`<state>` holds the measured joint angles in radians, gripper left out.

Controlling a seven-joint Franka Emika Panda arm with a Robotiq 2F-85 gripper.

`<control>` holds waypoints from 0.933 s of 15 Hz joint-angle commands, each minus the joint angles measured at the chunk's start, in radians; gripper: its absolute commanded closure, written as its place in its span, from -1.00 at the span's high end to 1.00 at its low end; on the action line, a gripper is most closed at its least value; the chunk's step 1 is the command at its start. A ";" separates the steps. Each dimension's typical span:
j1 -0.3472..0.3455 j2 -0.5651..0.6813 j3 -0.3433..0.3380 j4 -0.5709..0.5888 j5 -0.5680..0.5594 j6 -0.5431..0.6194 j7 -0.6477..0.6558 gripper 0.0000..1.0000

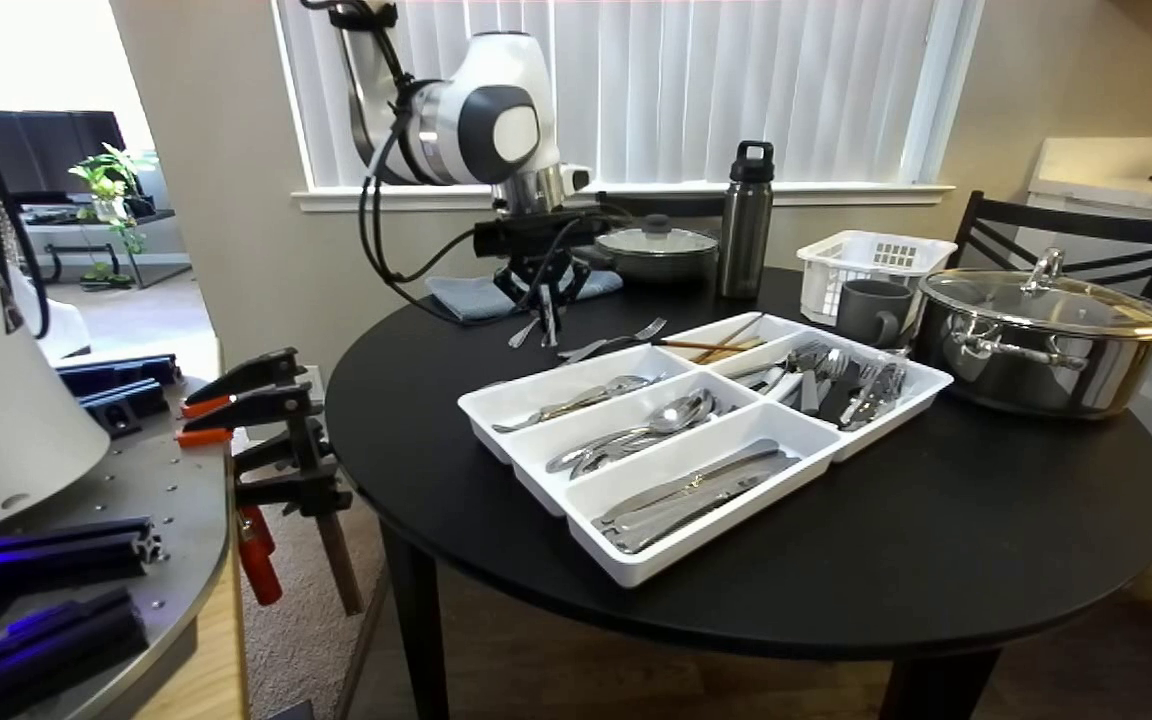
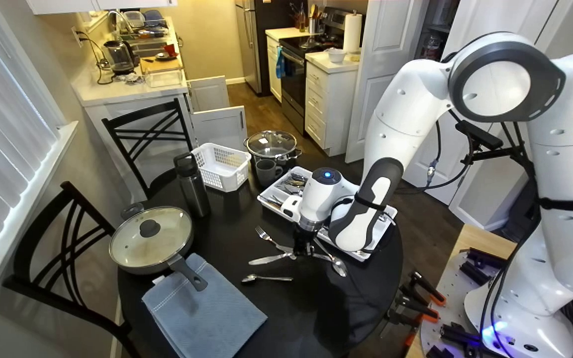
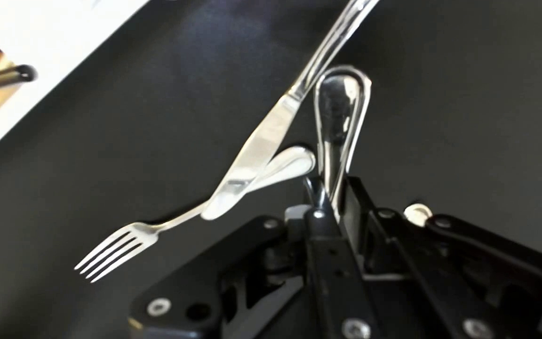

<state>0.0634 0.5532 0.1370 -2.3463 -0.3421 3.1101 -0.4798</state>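
White plastic compartment tray [image 1: 726, 515]: nearest.
Black two-fingered gripper [image 3: 334, 190]: beyond the tray's far left edge, pinching a shiny silver metal utensil [image 3: 344, 108].
Utensil: round-ended, perhaps a spoon; likely light, stiff, sturdy, but slick.
Utensil's narrow stem: where it's pinched, and to my eye the surest hold.
Silver metal fork [image 3: 145, 231]: just beside, a silver metal knife [image 3: 266, 136] across it.
Folded blue cloth [image 2: 207, 308]: far side.
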 commanded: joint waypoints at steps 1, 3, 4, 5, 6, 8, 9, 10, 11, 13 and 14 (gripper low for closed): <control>-0.088 -0.147 0.078 -0.094 0.029 -0.017 0.044 -0.93; -0.114 -0.190 0.098 -0.116 0.041 -0.032 0.051 -0.93; -0.113 -0.213 0.087 -0.128 0.040 -0.038 0.056 -0.93; -0.112 -0.234 0.074 -0.141 0.039 -0.043 0.059 -0.93; -0.110 -0.257 0.048 -0.157 0.032 -0.048 0.063 -0.93; -0.105 -0.303 -0.007 -0.186 0.020 -0.064 0.070 -0.93; -0.110 -0.337 -0.045 -0.206 0.010 -0.077 0.067 -0.93; -0.109 -0.363 -0.089 -0.223 -0.003 -0.088 0.068 -0.93; -0.111 -0.387 -0.140 -0.237 -0.018 -0.102 0.071 -0.93; -0.135 -0.408 -0.243 -0.258 -0.044 -0.135 0.081 -0.93; -0.143 -0.411 -0.298 -0.261 -0.066 -0.152 0.097 -0.93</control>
<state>-0.0470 0.2084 -0.0504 -2.5509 -0.3462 3.0044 -0.4261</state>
